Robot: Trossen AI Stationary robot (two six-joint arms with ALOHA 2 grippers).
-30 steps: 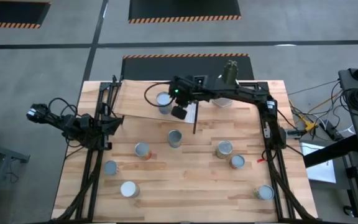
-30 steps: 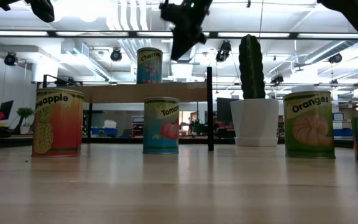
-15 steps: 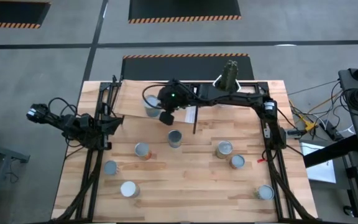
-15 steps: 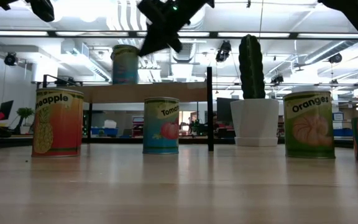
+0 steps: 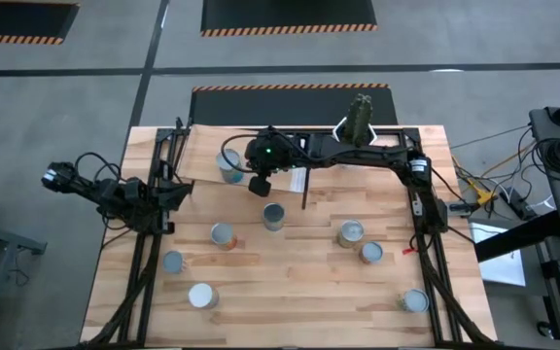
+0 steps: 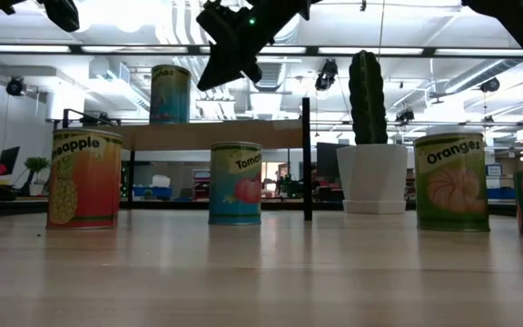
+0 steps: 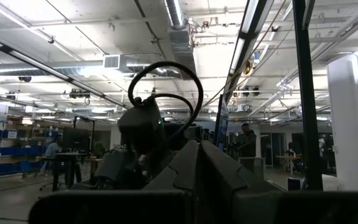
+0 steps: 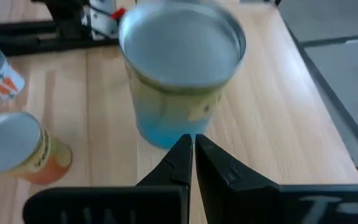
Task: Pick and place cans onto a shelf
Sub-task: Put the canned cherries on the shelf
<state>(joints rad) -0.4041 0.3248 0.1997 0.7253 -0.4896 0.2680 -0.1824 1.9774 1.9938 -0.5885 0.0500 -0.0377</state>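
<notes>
A can with a yellow and blue label stands upright on the pale wood shelf at the table's far left. It also shows in the low view and in the right wrist view. My right gripper is shut just to the can's right, and its tips point at the can's side. My left gripper is shut and empty at the table's left edge. Several other cans stand on the tabletop, such as the tomato can and the pineapple can. My right gripper's shut fingertips stand right by the side wall of the can on the shelf, coming slanting down from the table's right. The low view shows them by the can's upper part. I cannot tell whether they touch it.
A cactus in a white pot stands at the far edge, right of the shelf. A thin black post stands under the shelf's right end. Loose cans stand at mid-table, at the near left and at the near right.
My right gripper has gone toward the table's left edge along the shelf. The yellow and blue can has slid the same way ahead of it on the shelf, still upright. Most of the travel falls in the first half second.
</notes>
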